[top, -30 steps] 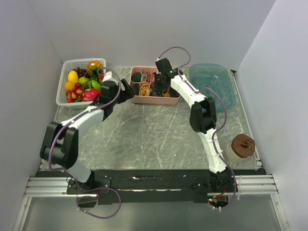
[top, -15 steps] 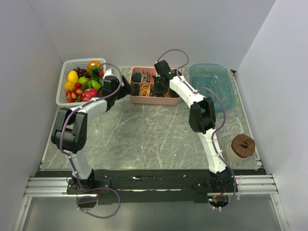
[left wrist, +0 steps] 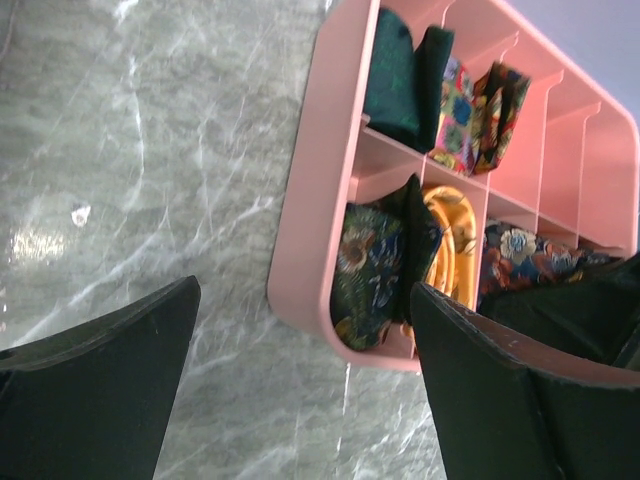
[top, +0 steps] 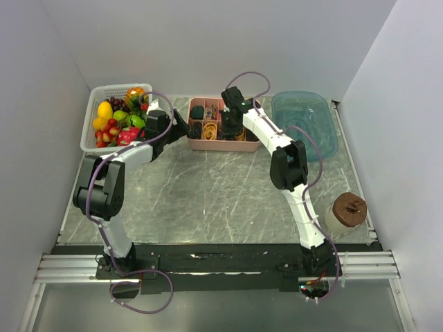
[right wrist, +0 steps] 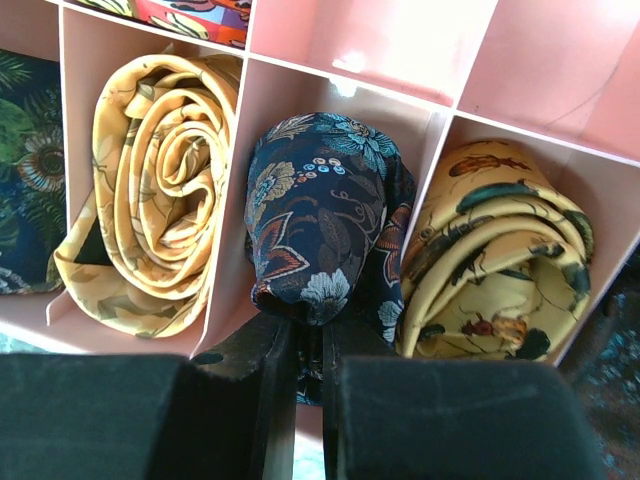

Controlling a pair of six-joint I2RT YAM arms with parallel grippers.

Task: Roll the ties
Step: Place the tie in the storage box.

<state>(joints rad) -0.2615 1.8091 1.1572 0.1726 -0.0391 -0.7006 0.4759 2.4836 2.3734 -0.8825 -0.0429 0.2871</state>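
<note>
A pink divided box (top: 208,144) stands at the table's back middle with several rolled ties in it. In the right wrist view, my right gripper (right wrist: 308,330) is shut on a dark navy paisley tie (right wrist: 315,210) that sits bunched in a front compartment. A rolled yellow tie (right wrist: 160,190) lies to its left and a yellow beetle-print tie (right wrist: 500,260) to its right. My right gripper also shows in the top view (top: 230,124), over the box. My left gripper (left wrist: 303,290) is open and empty, just off the box's left end (left wrist: 320,200), and shows in the top view (top: 181,126).
A white basket of toy fruit (top: 97,135) stands at the back left, close behind my left arm. A teal tub (top: 308,121) stands at the back right. A brown-topped container (top: 348,209) sits at the right edge. Grey walls enclose the table.
My left arm has swung back and in, keeping its open gripper near the pink box's left end. My right gripper has shifted slightly toward the front over the box.
</note>
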